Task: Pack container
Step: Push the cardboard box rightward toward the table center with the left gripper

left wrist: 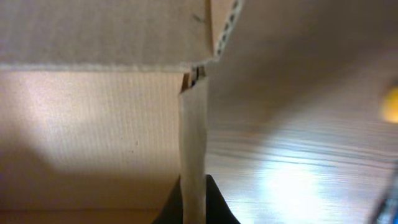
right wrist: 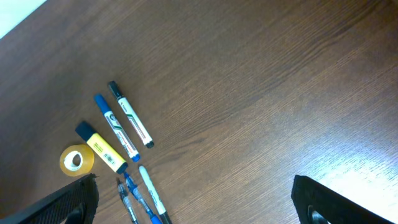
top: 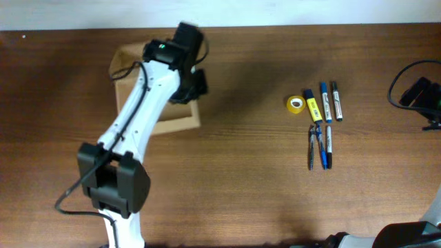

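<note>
The container [top: 176,125] is a tan cardboard box at the back left of the table, largely under my left arm. My left gripper [top: 191,87] is shut on the box's right wall; in the left wrist view the thin cardboard wall [left wrist: 193,143] stands between the two black fingers [left wrist: 193,208]. To the right lie a yellow tape roll [top: 296,104], a yellow highlighter [top: 312,107], a blue marker [top: 324,102], a black marker [top: 336,100] and a few pens [top: 321,147]. My right gripper [right wrist: 196,199] is open and empty, above bare table to the right of them.
The right wrist view shows the tape roll [right wrist: 77,160], highlighter [right wrist: 102,149], markers [right wrist: 123,121] and pens [right wrist: 140,196] at its lower left. The brown wooden table [top: 248,179] carries nothing else. The right arm [top: 422,93] sits at the far right edge.
</note>
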### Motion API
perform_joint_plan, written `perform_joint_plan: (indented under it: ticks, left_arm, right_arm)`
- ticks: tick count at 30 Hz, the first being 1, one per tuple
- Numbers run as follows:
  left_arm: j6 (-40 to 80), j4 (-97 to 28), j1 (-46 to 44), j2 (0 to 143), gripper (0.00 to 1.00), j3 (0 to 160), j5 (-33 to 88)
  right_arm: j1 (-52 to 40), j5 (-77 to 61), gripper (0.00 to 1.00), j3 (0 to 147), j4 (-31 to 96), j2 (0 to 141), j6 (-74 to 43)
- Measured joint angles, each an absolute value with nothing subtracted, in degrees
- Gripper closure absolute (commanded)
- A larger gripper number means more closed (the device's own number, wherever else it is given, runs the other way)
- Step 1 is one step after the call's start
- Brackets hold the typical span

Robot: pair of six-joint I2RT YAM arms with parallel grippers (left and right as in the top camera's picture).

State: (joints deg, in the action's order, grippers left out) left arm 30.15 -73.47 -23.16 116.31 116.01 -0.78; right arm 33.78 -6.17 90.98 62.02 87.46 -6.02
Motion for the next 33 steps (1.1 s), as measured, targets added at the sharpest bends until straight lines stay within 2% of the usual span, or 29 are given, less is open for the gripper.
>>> perform_joint_plan:
  ticks: [5, 14, 24, 30, 31, 33]
  left_arm:
    - [34.89, -73.93, -30.24, 116.31, 0.98, 121.71, -4.75]
    - [41.65, -65.95, -40.36, 119.59, 0.98, 121.75, -9.26]
    - [43.59, -64.18, -43.51, 130.98, 0.98, 121.84, -8.12]
    - [43.62, -63.33, -43.62, 133.05, 0.98, 121.84, -7.25]
    - [43.62, -63.05, -43.62, 133.16, 0.97, 121.84, -7.25]
    - [43.59, -62.70, -43.62, 133.40, 0.87, 121.84, -7.09]
  right_arm:
    - [33.78, -6.17, 0.01, 90.98, 62.02, 87.46, -6.02]
    - [33.78, -6.20, 0.01, 90.98, 62.04, 87.46, -6.02]
    - [33.78, -6.17, 0.01, 90.98, 62.04, 87.46, -6.02]
    - [33.78, -6.17, 0.01, 90.98, 62.04, 87.46, -6.02]
    - [33.78, -6.17, 0.01, 90.98, 62.04, 87.46, -6.04]
    - [33.78, -6.20, 0.01, 90.98, 62.02, 87.46, -6.02]
